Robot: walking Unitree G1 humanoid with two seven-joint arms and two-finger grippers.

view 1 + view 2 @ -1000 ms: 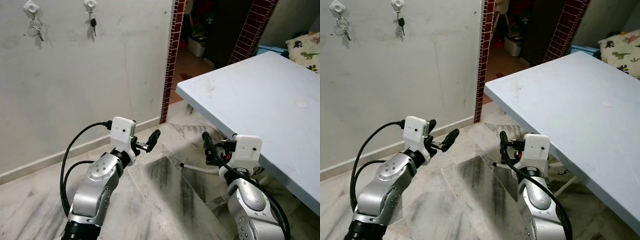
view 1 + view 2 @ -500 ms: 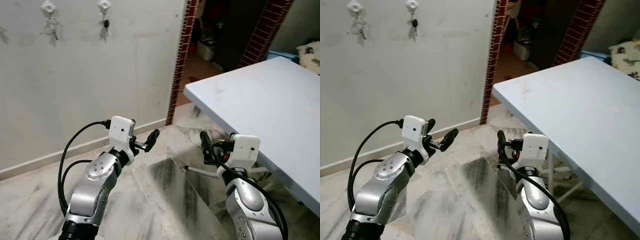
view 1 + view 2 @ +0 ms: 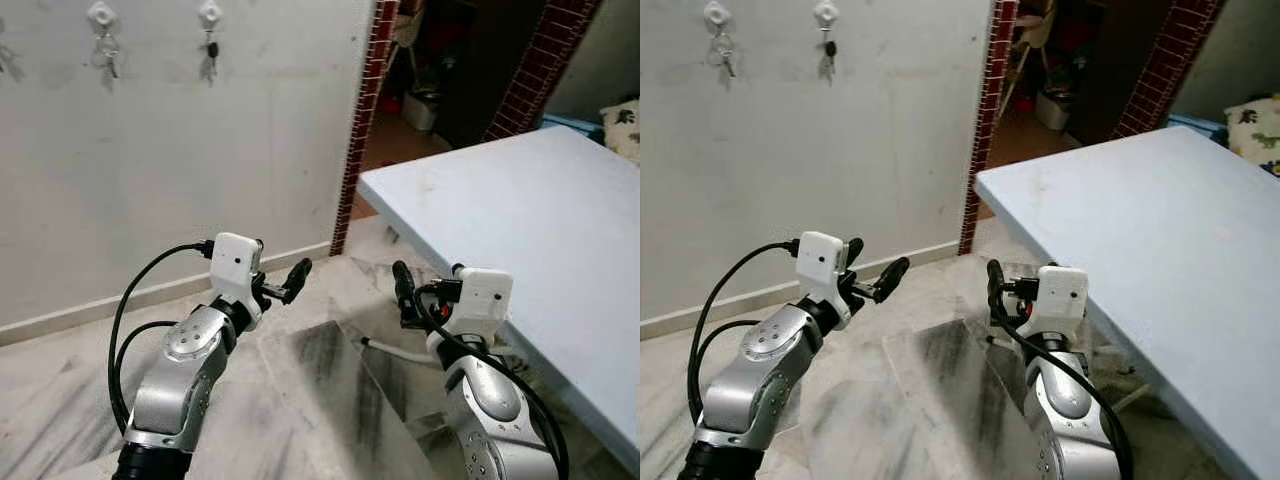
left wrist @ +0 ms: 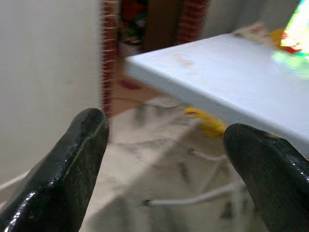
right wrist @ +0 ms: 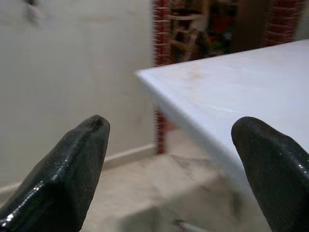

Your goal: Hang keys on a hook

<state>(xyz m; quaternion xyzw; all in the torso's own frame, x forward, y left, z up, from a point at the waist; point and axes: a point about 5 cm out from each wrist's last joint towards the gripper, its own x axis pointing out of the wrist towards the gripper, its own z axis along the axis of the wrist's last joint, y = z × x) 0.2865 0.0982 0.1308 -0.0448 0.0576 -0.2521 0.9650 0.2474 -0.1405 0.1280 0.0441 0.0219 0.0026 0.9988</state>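
Left end effector (image 3: 285,283) and right end effector (image 3: 992,290) are hovering wide apart-fingered, empty, over the marble floor (image 3: 330,390); keys (image 3: 104,54) are hanging from wall hooks (image 3: 102,15), beside the pale bench (image 3: 520,210).

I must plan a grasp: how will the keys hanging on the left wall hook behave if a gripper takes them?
The keys hang loosely from a ring below the white hook, so they would probably swing and dangle. They look small and probably light, likely hard metal that may slip.
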